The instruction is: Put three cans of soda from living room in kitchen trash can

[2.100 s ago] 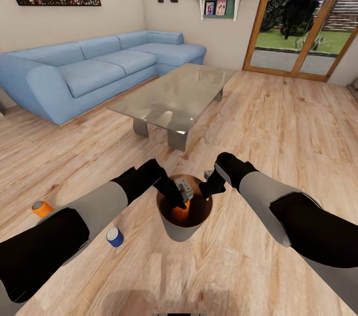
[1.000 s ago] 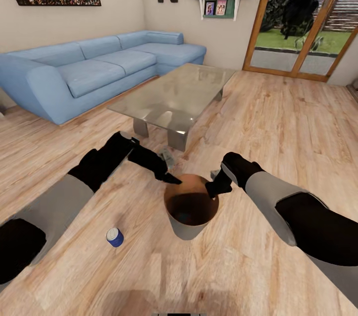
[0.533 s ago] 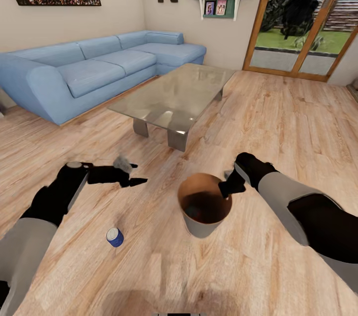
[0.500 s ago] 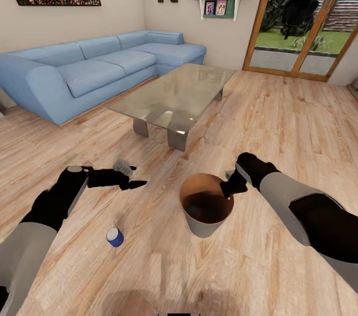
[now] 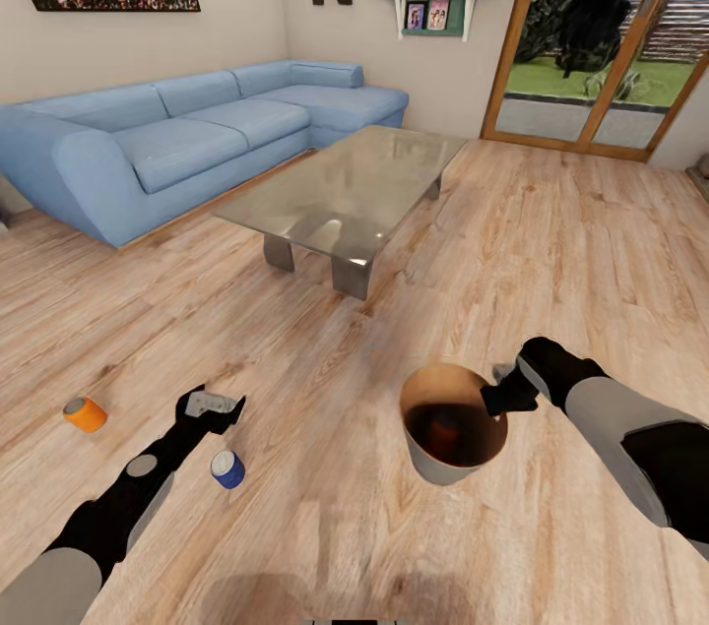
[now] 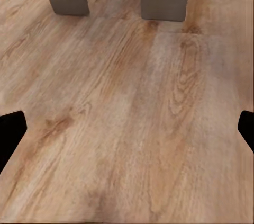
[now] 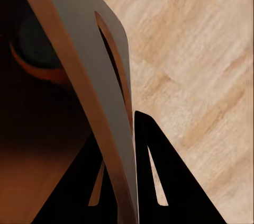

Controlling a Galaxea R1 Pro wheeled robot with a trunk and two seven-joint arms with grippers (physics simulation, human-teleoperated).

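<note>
The tash can (image 5: 448,448) is held at its rim by the right gripper (image 5: 495,400); in the right wrist view the two dark fingers (image 7: 159,181) are seen closed on the can's wall (image 7: 90,75), one inside and one outside; an orange can of soda (image 7: 37,68) is seen lying in the bottom of the can, below the inner finger. The left gripper (image 5: 225,411) is held low over the wooden floor (image 5: 325,527) with its jaws spread wide and nothing between them, as seen in the left wrist view. The blue can of soda (image 5: 227,468) is stood on the floor just below and beside that gripper; the second orange can (image 5: 85,413) is lying well apart from it, on its outer side. The glass table (image 5: 345,192) is set ahead of both grippers, and the blue sofa (image 5: 187,138) beyond it.
</note>
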